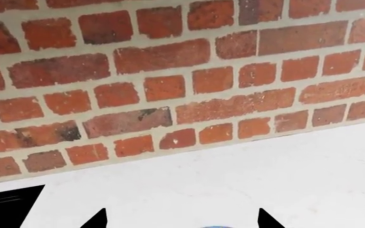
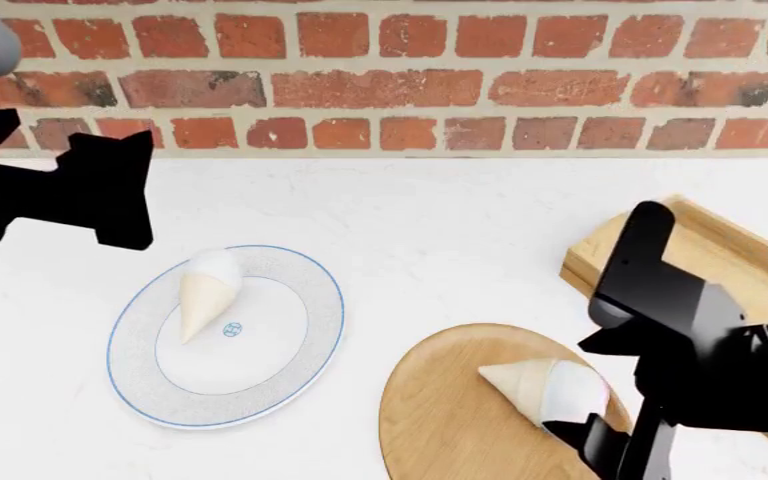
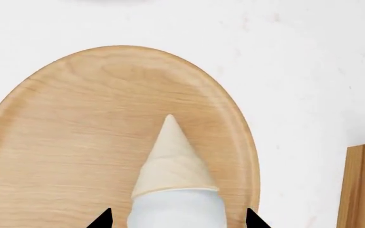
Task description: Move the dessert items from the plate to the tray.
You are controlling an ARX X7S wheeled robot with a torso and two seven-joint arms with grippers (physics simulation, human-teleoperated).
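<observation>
Fingers [image 3: 249, 219] straddle the ice-cream cone [image 3: 173, 161] on the wooden plate [image 3: 62, 137].

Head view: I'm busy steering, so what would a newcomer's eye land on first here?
Probably the two ice-cream cones lying on their sides: one on the blue-rimmed white plate at the left, the other on the round wooden plate in front, with the right gripper straddling its scoop, fingers either side. Next, the red brick wall behind, and the light-wood tray at the right edge.
</observation>
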